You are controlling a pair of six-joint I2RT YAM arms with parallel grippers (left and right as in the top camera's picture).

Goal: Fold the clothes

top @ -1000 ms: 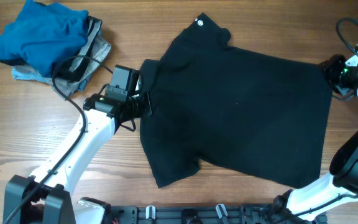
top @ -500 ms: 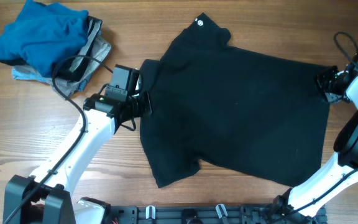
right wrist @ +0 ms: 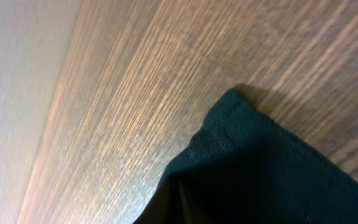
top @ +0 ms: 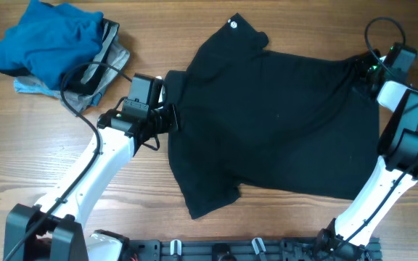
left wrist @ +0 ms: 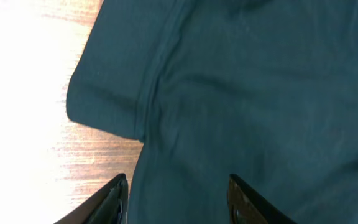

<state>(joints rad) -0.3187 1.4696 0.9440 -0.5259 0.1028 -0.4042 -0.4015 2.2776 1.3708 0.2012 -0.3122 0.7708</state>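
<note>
arms [top: 93, 170]: white links, black joints | cables: black, looped | jaws: black

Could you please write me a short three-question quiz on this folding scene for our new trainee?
1. True or false: the black T-shirt lies spread out on the wooden table.
2. Which gripper has pinched the shirt's corner and is holding it down at the table top: the left gripper or the right gripper?
3. What colour is the garment on top of the pile at the table's far left corner?

Key
1. True.
2. The right gripper; the left one stands open over the shirt beside a sleeve.
3. Bright blue, with grey cloth under it.
</note>
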